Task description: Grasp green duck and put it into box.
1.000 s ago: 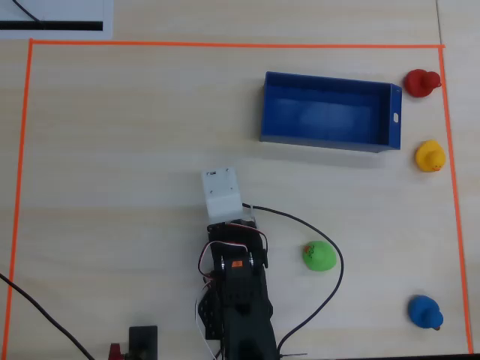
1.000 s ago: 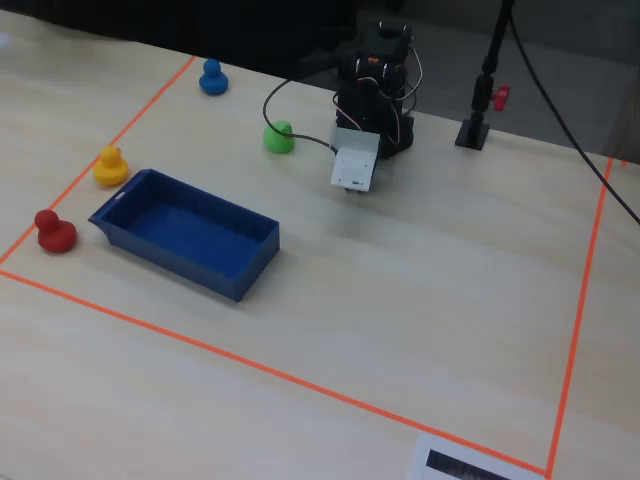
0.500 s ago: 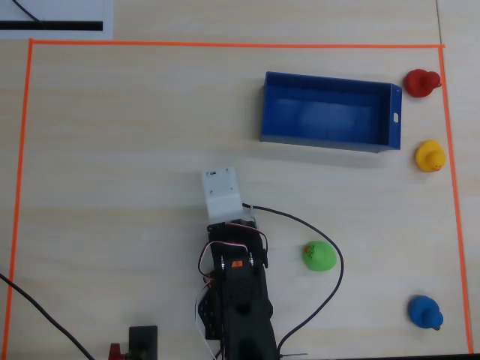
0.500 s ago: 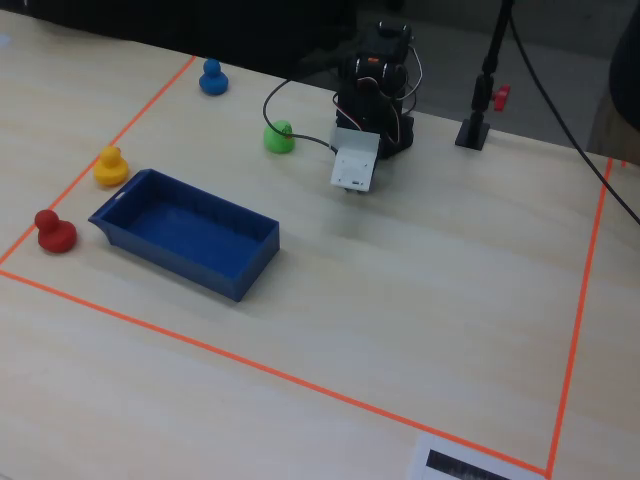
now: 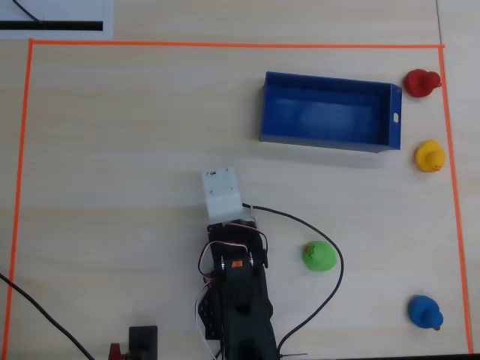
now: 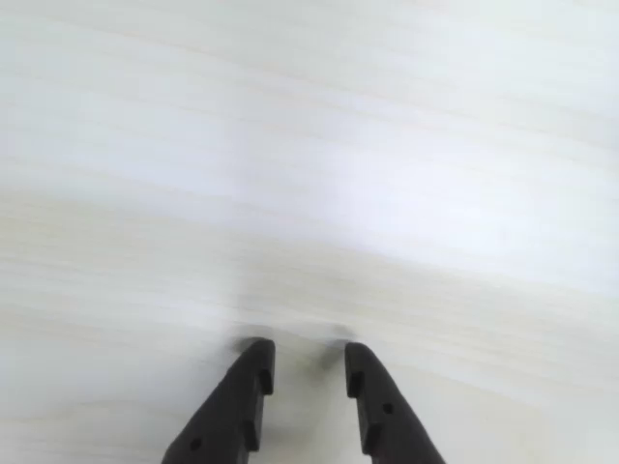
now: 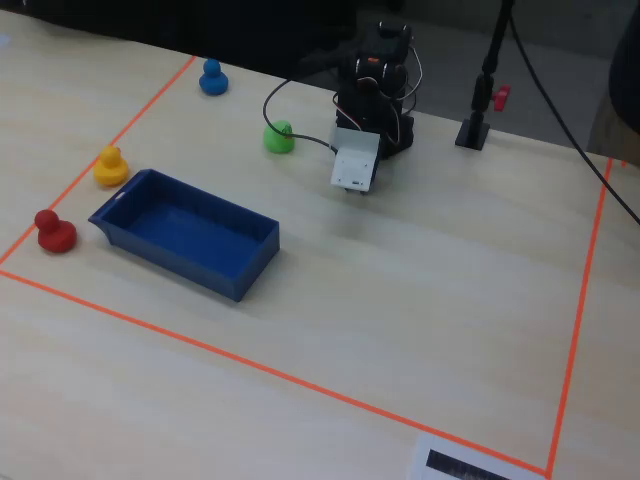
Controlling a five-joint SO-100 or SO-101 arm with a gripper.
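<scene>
The green duck [image 5: 319,256] stands on the table to the right of the arm in the overhead view, and left of the arm in the fixed view [image 7: 279,137]. The blue box [image 5: 322,139] lies empty at the upper right, well apart from the duck; in the fixed view it lies at the left [image 7: 180,265]. My gripper [image 6: 309,356] points down at bare table in the wrist view, its jaws a small gap apart with nothing between them. In the overhead view the white wrist housing [image 5: 223,193] hides the jaws. The duck is out of the wrist view.
A red duck [image 5: 420,82] and a yellow duck [image 5: 430,156] stand right of the box, and a blue duck [image 5: 424,312] at the lower right. A black cable [image 5: 339,259] loops around the green duck. Orange tape [image 5: 225,44] borders the work area.
</scene>
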